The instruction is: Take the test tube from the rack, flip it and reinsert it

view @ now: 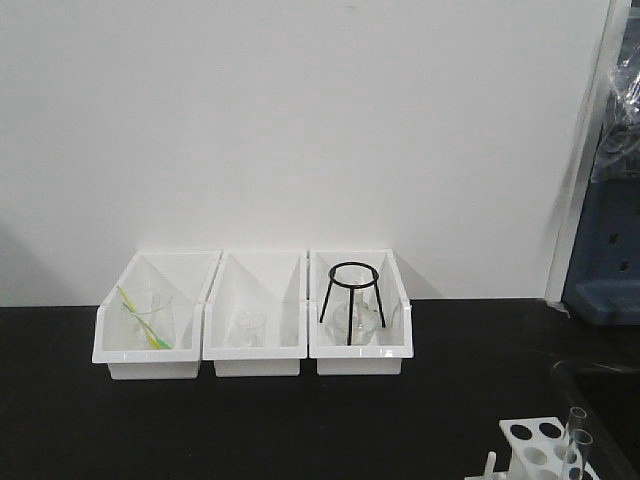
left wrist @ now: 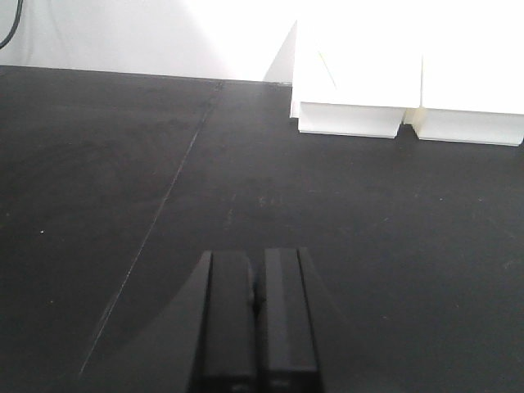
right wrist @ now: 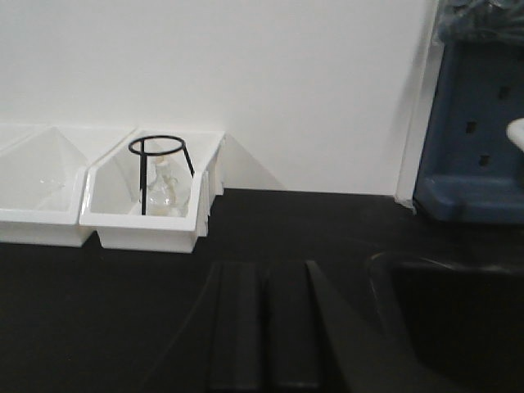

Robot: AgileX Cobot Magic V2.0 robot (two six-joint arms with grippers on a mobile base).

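Observation:
The small white test-tube rack [view: 535,448] with round holes shows at the bottom right of the front view, cut off by the frame edge. A clear glass test tube [view: 574,444] stands upright in it. Neither gripper shows in the front view. My left gripper [left wrist: 256,266] is shut and empty over the black table, far from the rack. My right gripper [right wrist: 264,274] is shut and empty over the black table; the rack is out of its view.
Three white open-front bins [view: 255,315] line the back wall: the left holds a beaker with yellow-green sticks, the middle a small beaker, the right a black tripod stand [view: 352,300] and flask. A black sink basin [right wrist: 458,319] lies at the right. A blue container [right wrist: 475,139] stands behind it.

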